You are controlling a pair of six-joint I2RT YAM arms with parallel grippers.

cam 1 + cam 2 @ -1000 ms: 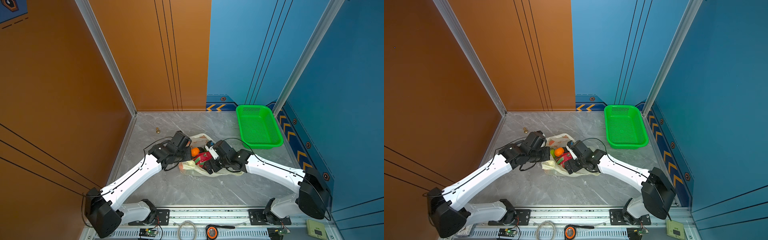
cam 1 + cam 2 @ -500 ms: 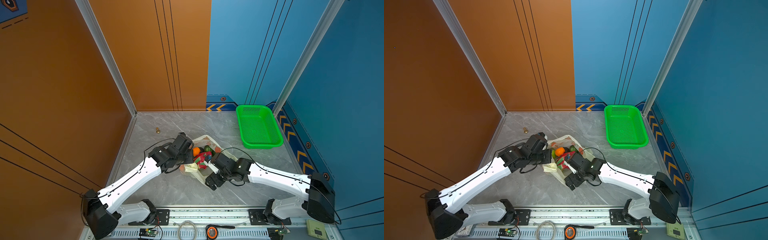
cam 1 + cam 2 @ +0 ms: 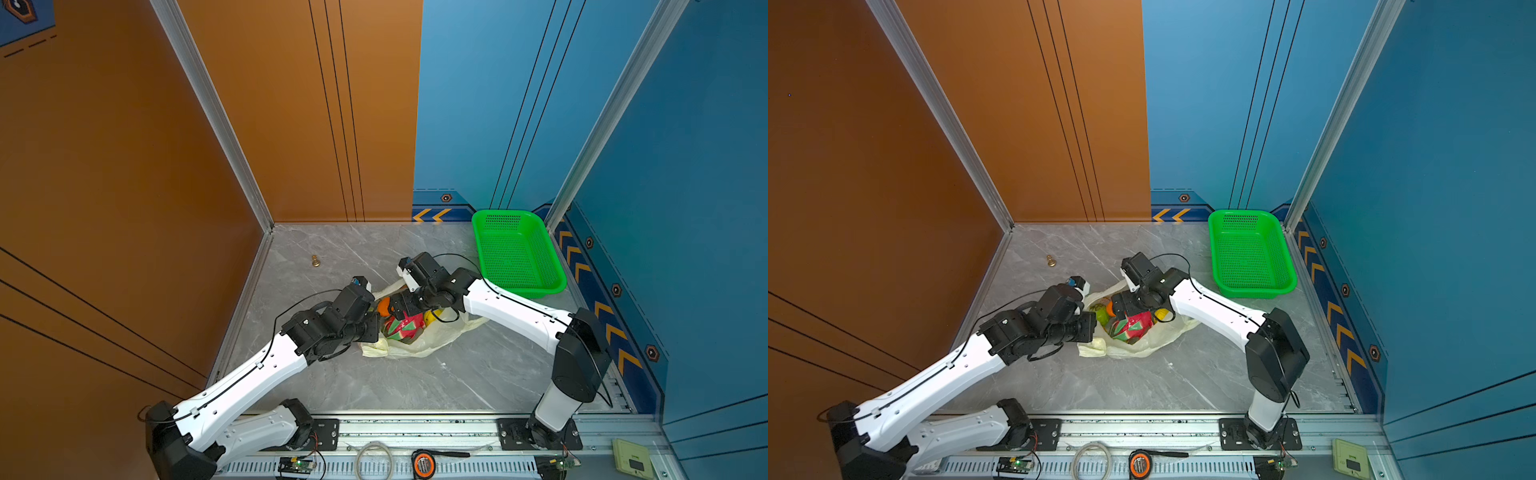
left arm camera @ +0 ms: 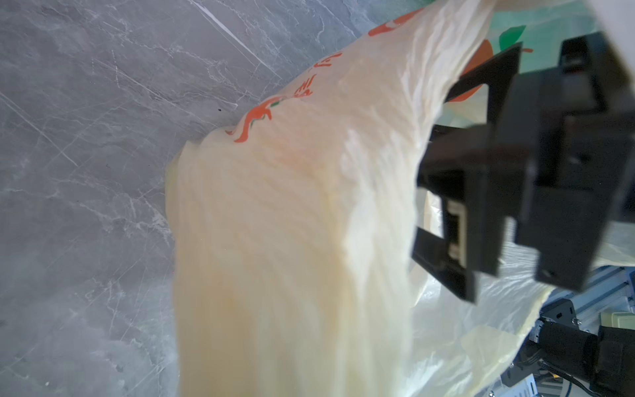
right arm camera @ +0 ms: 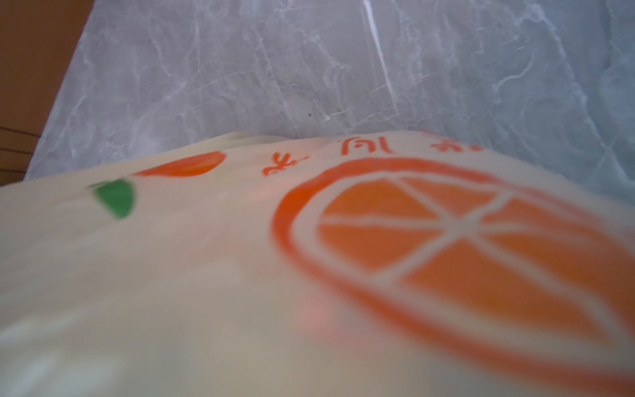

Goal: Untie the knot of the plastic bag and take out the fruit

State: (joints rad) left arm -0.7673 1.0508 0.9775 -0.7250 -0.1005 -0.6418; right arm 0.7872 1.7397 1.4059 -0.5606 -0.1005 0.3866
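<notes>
Both top views: the plastic bag (image 3: 419, 347) is lying on the grey table (image 3: 374, 386) between the arms. The left gripper (image 3: 373, 329), clamped on its rim, is seemingly holding the mouth agape. The right gripper (image 3: 400, 308), spread wide and empty, is hovering over the fruit (image 3: 402, 329) inside, probably for a pick. Left wrist view: bag film (image 4: 292, 240) is stretching taut away from the camera, fitting that pinch. Right wrist view: the orange-printed bag wall (image 5: 240, 275) is filling the frame, fingers unseen; no tied knot is showing anywhere.
</notes>
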